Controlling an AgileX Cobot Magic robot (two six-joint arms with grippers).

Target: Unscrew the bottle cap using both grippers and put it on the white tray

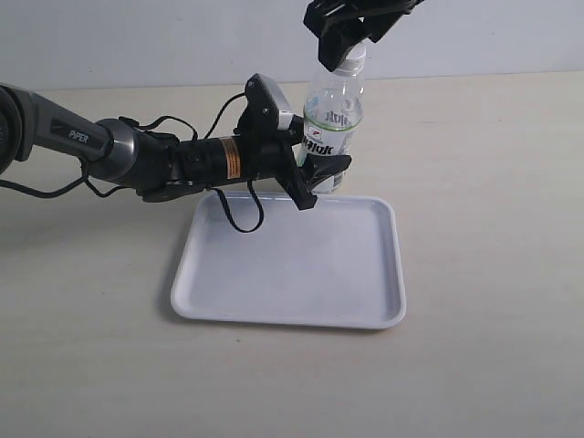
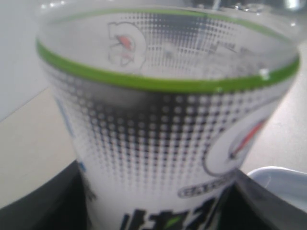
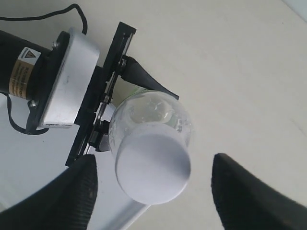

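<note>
The clear bottle [image 1: 333,119] with its white-and-green label stands upright at the far edge of the white tray [image 1: 292,274]. My left gripper [image 1: 321,175] is shut on its lower body; in the left wrist view the label [image 2: 163,143] fills the space between the black fingers [image 2: 43,206]. The white bottle cap [image 3: 152,167] is on the neck. My right gripper [image 3: 153,191] hangs above it, open. One finger stands on each side of the cap, and a gap shows on both sides. In the exterior view the right gripper [image 1: 351,32] partly hides the cap [image 1: 357,55].
The tray's rim [image 2: 283,182] lies close beside the bottle's base. The left arm [image 1: 137,155] and its cable stretch across the table's left side, above the tray's far left corner. Beige tabletop [image 1: 493,182] surrounds the tray.
</note>
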